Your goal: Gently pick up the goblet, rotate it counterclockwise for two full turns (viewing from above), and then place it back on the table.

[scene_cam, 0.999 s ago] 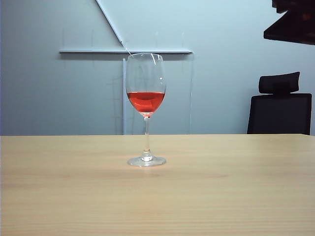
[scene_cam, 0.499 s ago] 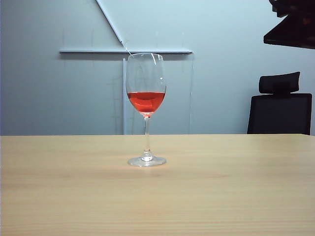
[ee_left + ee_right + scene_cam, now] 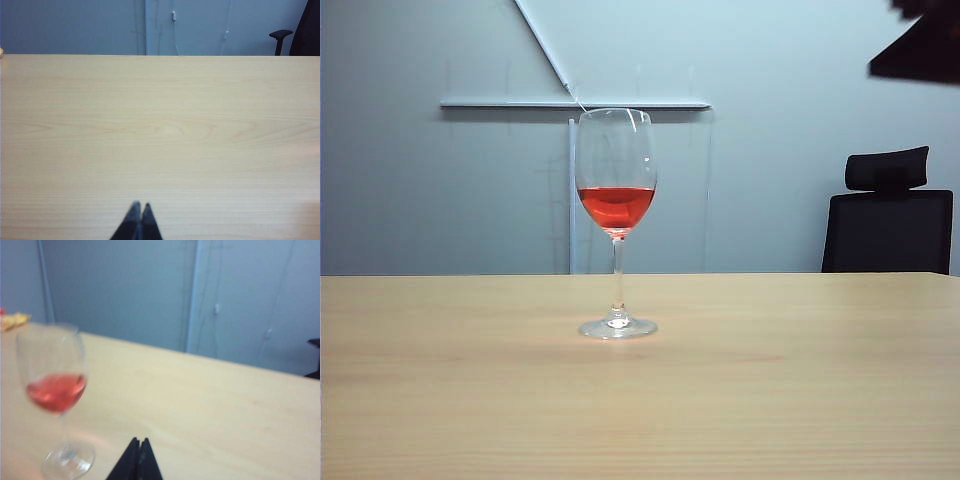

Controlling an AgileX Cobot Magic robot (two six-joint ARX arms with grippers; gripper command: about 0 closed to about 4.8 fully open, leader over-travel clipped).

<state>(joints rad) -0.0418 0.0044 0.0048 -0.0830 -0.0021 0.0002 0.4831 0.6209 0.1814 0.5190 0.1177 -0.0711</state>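
The goblet [image 3: 616, 215], a clear wine glass with red liquid in its bowl, stands upright on the light wood table [image 3: 800, 380] near the middle. The right wrist view shows the goblet [image 3: 56, 390] off to one side, apart from my right gripper [image 3: 139, 441], which is shut with nothing in it. In the exterior view only a dark part of the right arm [image 3: 920, 50] shows at the top right, high above the table. My left gripper [image 3: 141, 204] is shut and empty over bare tabletop, with no goblet in its view.
A black office chair [image 3: 888, 215] stands behind the table's far edge at the right. A grey wall with a white rail [image 3: 575, 104] runs behind the goblet. A small yellow-orange thing [image 3: 14, 320] lies at the table's far corner in the right wrist view.
The dark part of the right arm at the top right of the exterior view has moved slightly to the right. The goblet has stayed in place.
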